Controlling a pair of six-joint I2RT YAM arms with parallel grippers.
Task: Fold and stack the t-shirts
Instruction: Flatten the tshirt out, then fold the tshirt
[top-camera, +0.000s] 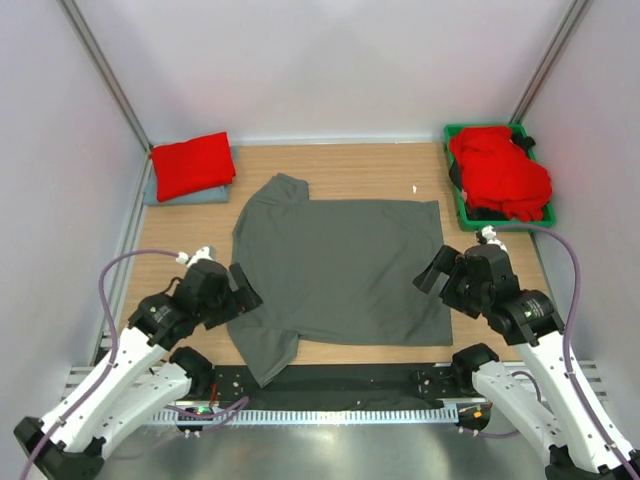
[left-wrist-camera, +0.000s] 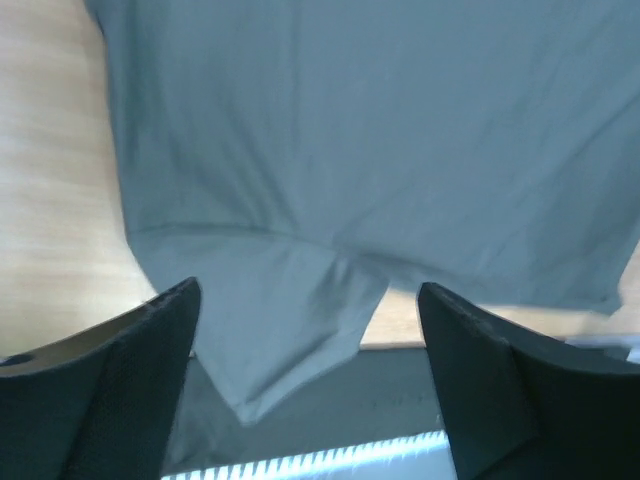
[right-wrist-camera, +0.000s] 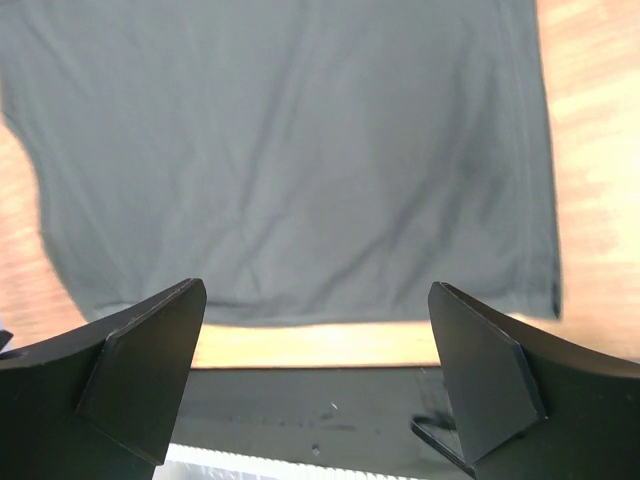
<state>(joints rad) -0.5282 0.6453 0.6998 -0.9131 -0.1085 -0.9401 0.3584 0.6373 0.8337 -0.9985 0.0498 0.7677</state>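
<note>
Grey shirt (top-camera: 335, 270) lies flat mid-desk (top-camera: 360, 165), 1 sleeve draped over the near edge. Left gripper (top-camera: 242, 292) hovers by that sleeve, right gripper (top-camera: 432, 272) by the hem, both spread wide, holding nothing. Best bet: pinch the edges low, lift together, fold evenly.

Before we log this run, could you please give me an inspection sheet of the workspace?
surface: wooden table.
job's things: grey shirt flat in the middle; folded red shirt on a pale blue shirt, far left; red shirts heaped in green bin, far right.
clutter: white speck beyond the grey shirt.
grippers: left gripper and right gripper, fingers apart, empty, at the grey shirt's sides.
cables: purple cable loops beside each arm.
surroundings: white walls.
</note>
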